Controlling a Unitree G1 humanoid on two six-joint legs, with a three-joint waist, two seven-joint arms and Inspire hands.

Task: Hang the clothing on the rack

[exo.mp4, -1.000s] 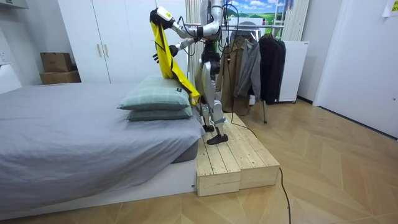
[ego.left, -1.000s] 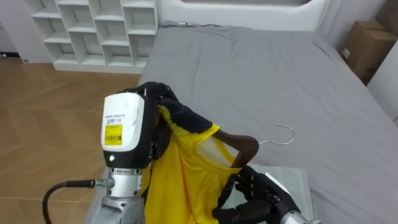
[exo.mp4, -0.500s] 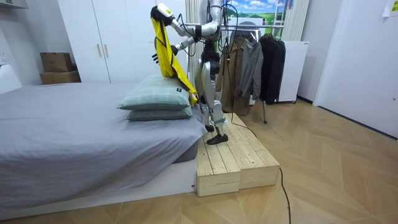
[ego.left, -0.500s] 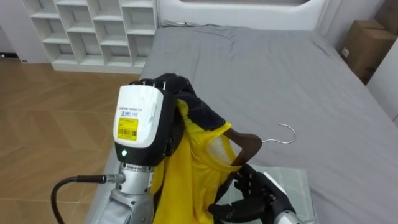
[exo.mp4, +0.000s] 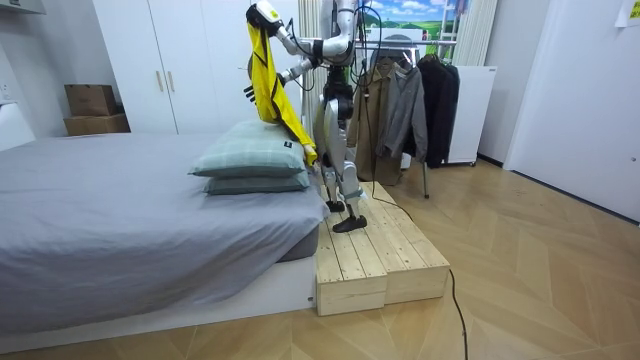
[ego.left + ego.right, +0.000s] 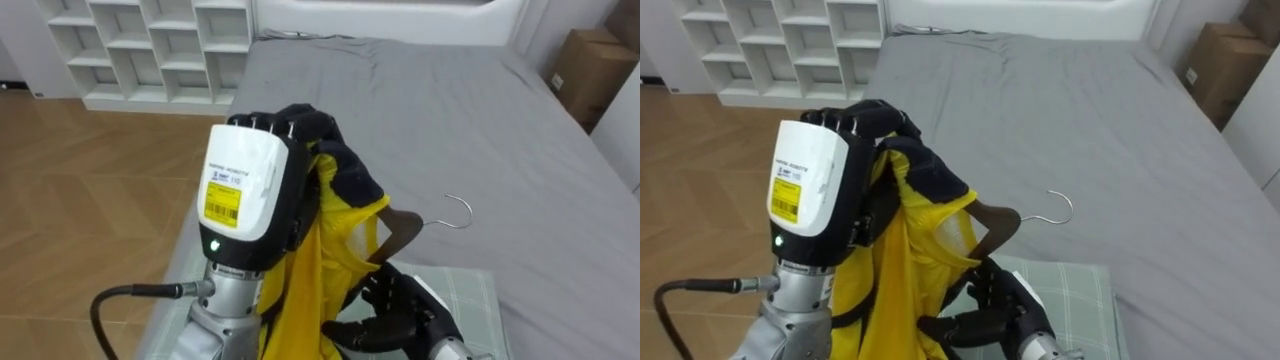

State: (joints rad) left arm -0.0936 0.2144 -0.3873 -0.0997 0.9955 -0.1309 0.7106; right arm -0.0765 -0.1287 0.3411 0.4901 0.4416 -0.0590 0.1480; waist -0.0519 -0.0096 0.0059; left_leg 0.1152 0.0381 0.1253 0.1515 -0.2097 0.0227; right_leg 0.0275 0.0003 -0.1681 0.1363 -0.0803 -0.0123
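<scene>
1. My left hand (image 6: 243, 185) was raised high, its fingers clenched on the dark shoulder of the yellow garment (image 6: 312, 285), which hung down from that grip.
2. My right hand (image 6: 392, 315) sat lower, its fingers curled about the lower end of the brown hanger (image 6: 402, 232), whose arm was tucked into the garment's neck with the metal hook free.
3. I stood on the wooden platform (image 5: 368, 262) beside the grey bed (image 6: 450, 110), with the clothes rack (image 5: 402, 100) behind me.
</scene>
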